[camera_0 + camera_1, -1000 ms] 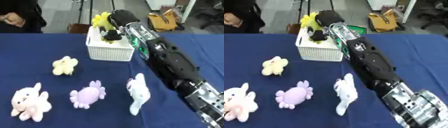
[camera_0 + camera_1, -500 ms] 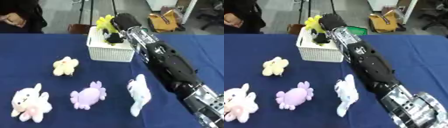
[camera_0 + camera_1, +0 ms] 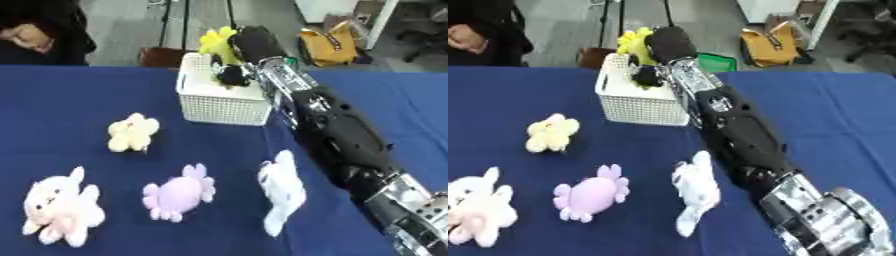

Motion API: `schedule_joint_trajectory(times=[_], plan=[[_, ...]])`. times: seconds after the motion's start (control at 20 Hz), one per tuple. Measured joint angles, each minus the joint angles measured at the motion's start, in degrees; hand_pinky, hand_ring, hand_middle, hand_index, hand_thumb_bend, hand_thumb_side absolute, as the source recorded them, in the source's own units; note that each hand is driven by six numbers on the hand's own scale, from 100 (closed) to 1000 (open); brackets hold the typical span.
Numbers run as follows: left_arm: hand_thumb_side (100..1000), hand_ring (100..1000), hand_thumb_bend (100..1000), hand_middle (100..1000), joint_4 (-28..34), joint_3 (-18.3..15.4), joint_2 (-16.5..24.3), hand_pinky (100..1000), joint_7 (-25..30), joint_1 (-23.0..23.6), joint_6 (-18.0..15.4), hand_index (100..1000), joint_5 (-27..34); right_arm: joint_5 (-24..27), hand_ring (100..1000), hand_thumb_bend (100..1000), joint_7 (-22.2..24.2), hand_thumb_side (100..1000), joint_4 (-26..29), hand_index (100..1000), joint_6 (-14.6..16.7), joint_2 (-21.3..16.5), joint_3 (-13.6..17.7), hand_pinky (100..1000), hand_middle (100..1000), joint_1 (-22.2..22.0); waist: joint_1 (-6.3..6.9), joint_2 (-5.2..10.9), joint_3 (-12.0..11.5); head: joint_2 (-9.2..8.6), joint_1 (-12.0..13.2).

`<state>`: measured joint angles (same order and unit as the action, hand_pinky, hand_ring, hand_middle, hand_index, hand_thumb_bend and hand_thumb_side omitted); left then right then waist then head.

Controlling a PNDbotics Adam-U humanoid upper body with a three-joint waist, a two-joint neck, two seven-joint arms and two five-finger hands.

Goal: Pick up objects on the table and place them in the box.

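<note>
My right arm reaches from the lower right up to the white mesh basket (image 3: 219,106). My right hand (image 3: 254,42) hangs over the basket's far end, curled on a yellow plush toy (image 3: 214,40) that sticks up above the rim. On the blue cloth lie a pale yellow plush (image 3: 131,132), a lilac plush (image 3: 179,192), a white plush (image 3: 282,187) close against my forearm, and a white-and-pink plush (image 3: 61,210) at the near left. My left hand does not show.
The blue table (image 3: 52,105) ends just behind the basket. Beyond it are a brown stool (image 3: 157,56), an orange bag (image 3: 328,46) and a green thing (image 3: 715,62) on the floor. A person sits at the far left corner.
My right hand with the yellow toy has stayed over the basket's far end, shifting only slightly. The plush toys on the cloth have not moved.
</note>
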<state>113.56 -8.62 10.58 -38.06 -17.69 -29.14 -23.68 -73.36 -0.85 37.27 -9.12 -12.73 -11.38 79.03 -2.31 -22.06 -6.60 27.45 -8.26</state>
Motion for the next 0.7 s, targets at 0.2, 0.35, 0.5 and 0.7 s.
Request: schedule_joint_trajectory(times=[0.2,0.35,0.5,0.7], plan=[[696,872,100,877,0.0,0.1,0.0,781,0.2,-0.3,-0.2,876,0.1,-0.6,789,148,-1.8,754,-0.7,432,-1.6,0.8,1.4,877,307,0.1,-0.34,-0.45,-0.9,-0.54,-0.5],[695,872,100,877,0.0,0.3,0.0,781,0.2,-0.4,-0.2,876,0.2,-1.0,796,169,-2.7,776,-1.2,450,-2.4,1.0,2.1,879,328,0.1,-0.34,-0.78,-1.2,-0.8,-0.7],[695,872,100,877,0.0,0.3,0.0,781,0.2,-0.4,-0.2,876,0.3,-1.5,822,233,-3.3,839,-1.6,520,-3.1,1.4,2.6,881,406,0.1,-0.46,-1.02,-1.3,-0.87,-0.9],[695,873,100,877,0.0,0.3,0.0,781,0.3,-0.4,-0.3,876,0.4,-2.1,874,367,-3.5,935,-1.7,740,-3.2,1.5,2.9,891,598,0.1,-0.48,-1.02,-1.3,-0.87,-0.9]])
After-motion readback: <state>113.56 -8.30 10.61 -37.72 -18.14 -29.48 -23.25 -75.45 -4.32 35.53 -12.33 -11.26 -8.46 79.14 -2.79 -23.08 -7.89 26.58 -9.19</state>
